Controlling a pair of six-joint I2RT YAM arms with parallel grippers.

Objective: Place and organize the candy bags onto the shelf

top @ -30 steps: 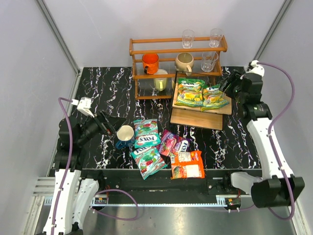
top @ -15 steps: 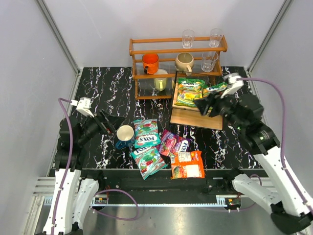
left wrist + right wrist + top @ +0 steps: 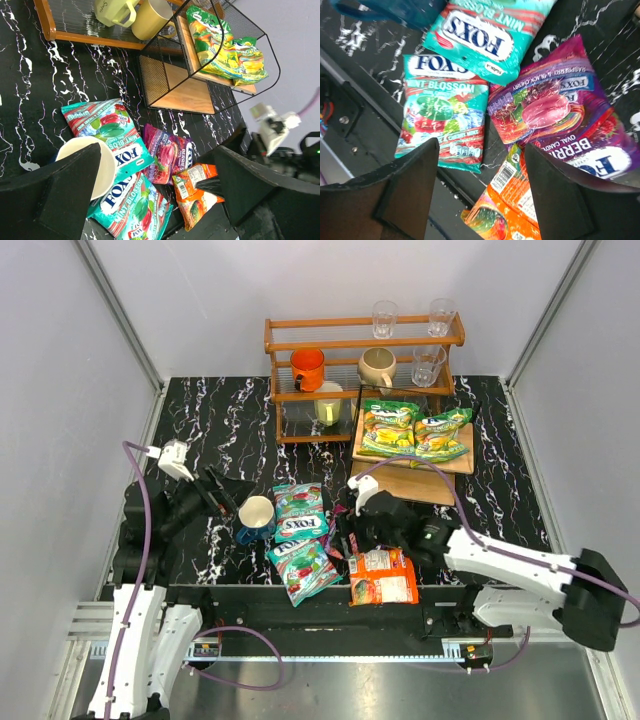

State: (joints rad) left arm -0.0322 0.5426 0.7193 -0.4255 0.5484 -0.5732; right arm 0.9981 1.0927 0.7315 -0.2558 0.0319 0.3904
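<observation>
bright even light, soft shadows

The right wrist view crops the orange bag (image 3: pixel 506 209) below and the blurred mug (image 3: pixel 395 10) above.

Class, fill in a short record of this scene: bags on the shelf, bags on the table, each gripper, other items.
On shelf: two green-yellow bags, side by side on the upper board of the shelf
On table: two teal bags, purple bag, orange bag
Left gripper: open, empty, near the mug
Right gripper: open, empty, above the bags on the table
Other: rack with cups and glasses
</observation>
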